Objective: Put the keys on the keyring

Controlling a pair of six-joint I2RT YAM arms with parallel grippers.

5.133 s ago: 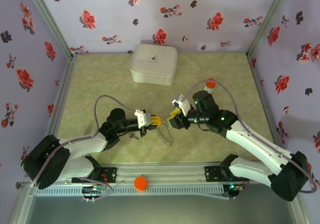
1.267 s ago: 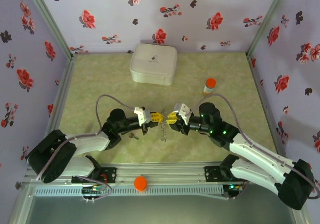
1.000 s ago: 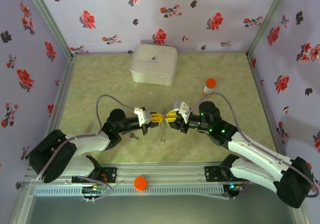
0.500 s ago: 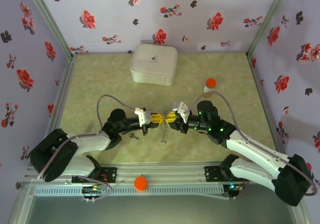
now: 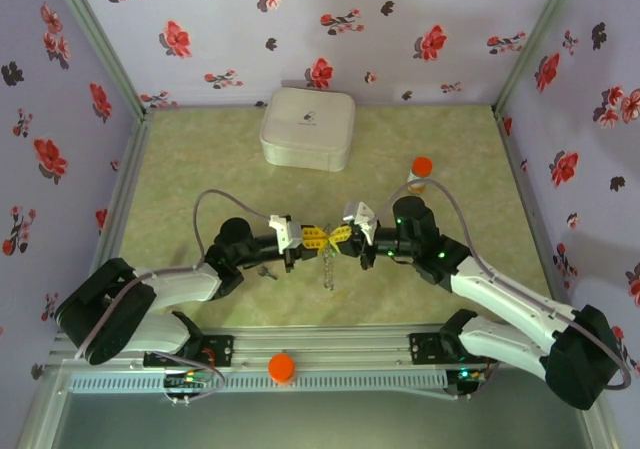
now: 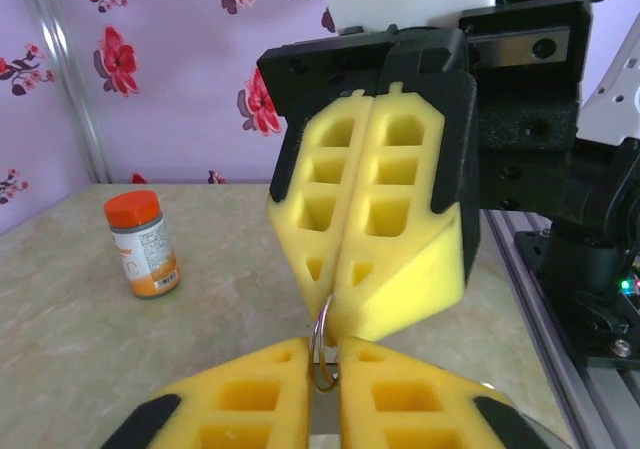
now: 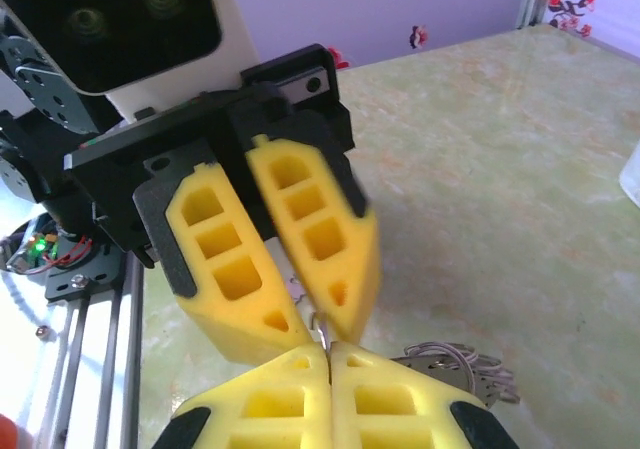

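My two grippers meet tip to tip over the middle of the table. A small metal loop (image 6: 322, 347) stands between them. The right gripper (image 6: 340, 309) (image 7: 328, 354) (image 5: 341, 237) is shut on the top of this loop. The left gripper (image 6: 322, 361) (image 5: 317, 237) has its fingers a little apart, with the loop in the gap. The beaded grey keyring (image 5: 328, 265) hangs edge-on below the fingertips. In the right wrist view a bunch of metal rings (image 7: 462, 367) shows just beyond my fingers. One dark key (image 5: 265, 269) lies on the table under the left arm.
An orange-capped bottle (image 5: 420, 172) (image 6: 143, 244) stands behind the right arm. A white rounded-square case (image 5: 307, 129) sits at the back centre. An orange cap (image 5: 282, 367) rests on the near rail. Floral walls close in three sides.
The right gripper has shut on the loop and moved slightly left. The left gripper's fingers, shut a moment ago, have parted a little.
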